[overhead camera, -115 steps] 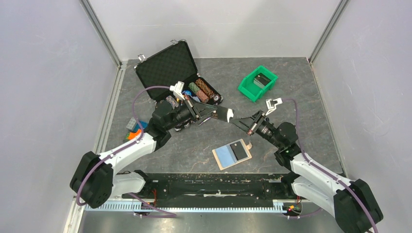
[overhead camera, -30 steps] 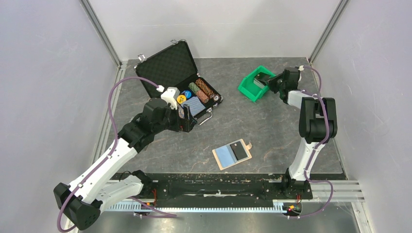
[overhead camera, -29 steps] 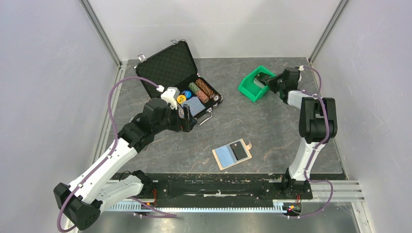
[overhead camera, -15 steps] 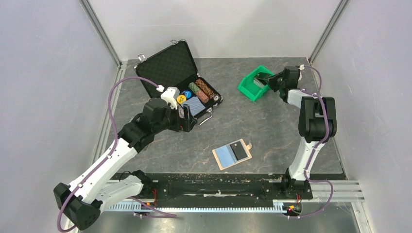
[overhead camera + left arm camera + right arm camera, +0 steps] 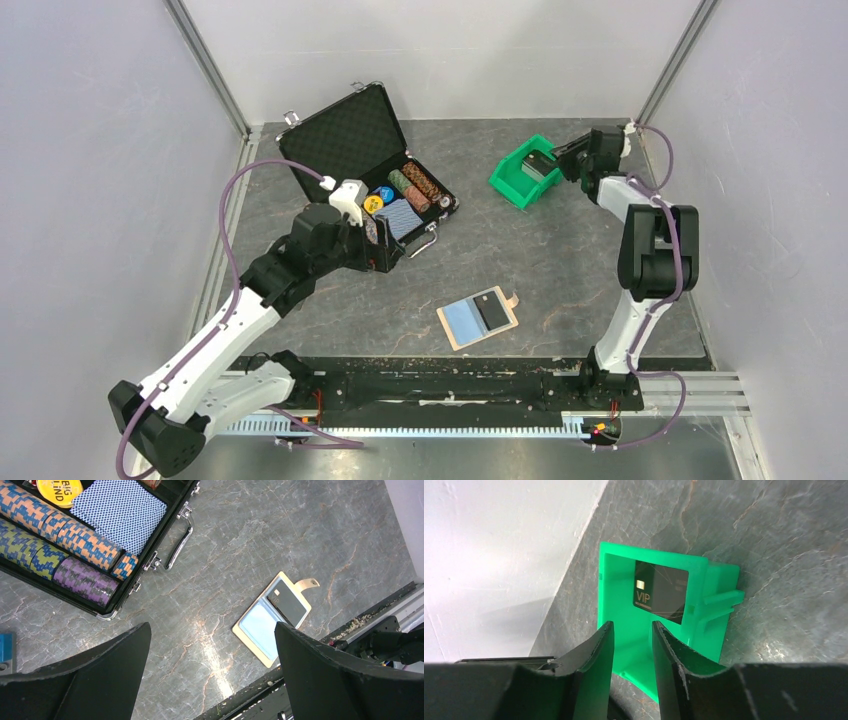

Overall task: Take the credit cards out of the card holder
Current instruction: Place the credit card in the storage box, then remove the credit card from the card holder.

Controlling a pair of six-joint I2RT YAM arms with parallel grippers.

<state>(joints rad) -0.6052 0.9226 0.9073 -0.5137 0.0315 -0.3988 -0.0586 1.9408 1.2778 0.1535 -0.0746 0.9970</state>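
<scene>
The card holder (image 5: 478, 317) lies spread open on the table near the front edge, tan-rimmed, with a side tab. Its left half shows a light blue face and a dark credit card (image 5: 491, 310) lies on its right half. The left wrist view shows the holder (image 5: 260, 627) and that card (image 5: 286, 602) too. Another dark credit card (image 5: 660, 592), marked VIP, lies in the green bin (image 5: 624, 605). My right gripper (image 5: 632, 626) hovers at the bin's edge (image 5: 512, 185), jaws apart with nothing between them. My left gripper (image 5: 212, 630) hangs wide open and empty over bare table beside the black case.
An open black chip case (image 5: 345, 135) stands at the back left, holding rolls of poker chips (image 5: 75, 537) and a blue patterned block (image 5: 120, 512). Its handle (image 5: 177, 545) juts toward the middle. Enclosure walls stand close behind the bin, and the arms' base rail (image 5: 450, 385) runs along the front.
The right gripper's jaws have parted at the bin and its wrist has shifted far toward the back. The left arm has moved aside and down, and its jaws have opened wide.
</scene>
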